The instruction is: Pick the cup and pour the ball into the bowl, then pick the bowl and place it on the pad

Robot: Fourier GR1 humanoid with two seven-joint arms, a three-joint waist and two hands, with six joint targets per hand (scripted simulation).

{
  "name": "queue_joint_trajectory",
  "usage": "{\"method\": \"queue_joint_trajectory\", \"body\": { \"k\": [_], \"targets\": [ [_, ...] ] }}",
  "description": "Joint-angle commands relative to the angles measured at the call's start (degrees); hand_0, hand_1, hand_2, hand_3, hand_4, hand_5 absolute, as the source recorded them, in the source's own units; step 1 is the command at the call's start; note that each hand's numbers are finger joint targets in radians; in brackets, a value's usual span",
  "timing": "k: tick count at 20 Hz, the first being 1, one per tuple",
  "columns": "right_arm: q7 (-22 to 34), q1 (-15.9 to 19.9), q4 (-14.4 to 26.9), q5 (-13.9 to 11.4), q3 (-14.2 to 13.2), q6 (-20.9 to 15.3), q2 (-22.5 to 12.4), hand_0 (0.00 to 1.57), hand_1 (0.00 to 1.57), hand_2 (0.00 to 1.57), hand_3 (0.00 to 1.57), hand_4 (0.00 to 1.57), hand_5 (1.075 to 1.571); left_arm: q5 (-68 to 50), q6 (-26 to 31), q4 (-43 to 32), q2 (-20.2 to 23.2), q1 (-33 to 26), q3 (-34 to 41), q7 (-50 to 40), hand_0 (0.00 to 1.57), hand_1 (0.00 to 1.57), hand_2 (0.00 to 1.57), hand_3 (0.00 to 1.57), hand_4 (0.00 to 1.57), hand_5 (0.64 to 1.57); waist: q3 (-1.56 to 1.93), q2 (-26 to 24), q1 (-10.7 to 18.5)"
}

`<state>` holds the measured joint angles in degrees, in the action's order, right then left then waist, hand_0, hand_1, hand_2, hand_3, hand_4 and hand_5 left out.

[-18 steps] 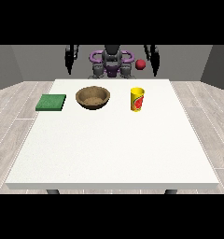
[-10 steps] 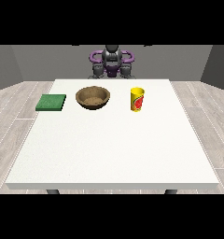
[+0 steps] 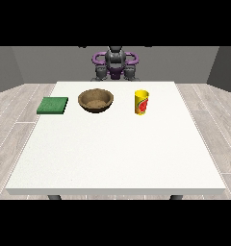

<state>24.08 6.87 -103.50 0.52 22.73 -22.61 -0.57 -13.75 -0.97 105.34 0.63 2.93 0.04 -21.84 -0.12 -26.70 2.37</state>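
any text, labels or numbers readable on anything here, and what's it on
No readable text anywhere.
Yellow cup: it carries a red mark on its side, but no letters or numbers can be made out in it.
Brown bowl: plain, no markings.
Green pad: plain, no markings.
White table: no labels or signs.

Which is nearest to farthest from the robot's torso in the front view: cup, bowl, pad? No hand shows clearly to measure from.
Measured from the torso:
1. Brown bowl, just to the view's left of the torso; too close to call against the cup.
2. Yellow cup, just to the view's right.
3. Green pad, far out at the view's left, plainly farthest.
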Motion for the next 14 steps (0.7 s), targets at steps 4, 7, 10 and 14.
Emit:
{"method": "queue_joint_trajectory", "body": {
  "k": [4, 7, 10, 14],
  "targets": [
    [6.4, 20.0, 0.7, -6.3, 1.7, -3.5, 0.6, 0.0, 0.0, 0.0, 0.0, 0.2, 1.57, 1.6, 1.8, -2.4, 1.8, 7.9, 2.7, 8.8, 0.0, 0.0, 0.0, 0.0, 0.0, 1.517, 0.02, 16.0, -4.8],
    [-2.5, 20.2, 3.1, -5.2, -2.5, -1.1, -0.4, 0.0, 0.0, 0.0, 0.0, 0.0, 1.57, 0.9, 2.0, -3.6, 4.1, 15.9, 6.4, 11.8, 0.0, 0.0, 0.0, 0.0, 0.0, 1.509, 0.1, 27.7, -4.4],
    [-7.7, 17.1, -0.4, -2.0, -3.5, 2.8, -2.5, 0.0, 0.0, 0.0, 0.0, 0.0, 1.57, 0.8, 2.8, -7.1, 8.0, 20.2, 10.7, 14.6, 0.0, 0.0, 0.0, 0.0, 0.0, 1.509, 0.14, 32.4, -7.8],
    [-7.9, 23.1, -0.1, -1.9, -4.1, 4.4, -1.4, 0.0, 0.0, 0.0, 0.0, 0.0, 1.568, 6.8, 0.8, -12.6, 9.6, 25.8, 10.8, 21.4, 0.0, 0.0, 0.0, 0.0, 0.0, 1.459, 0.1, 39.3, -10.6]
  ]
}}
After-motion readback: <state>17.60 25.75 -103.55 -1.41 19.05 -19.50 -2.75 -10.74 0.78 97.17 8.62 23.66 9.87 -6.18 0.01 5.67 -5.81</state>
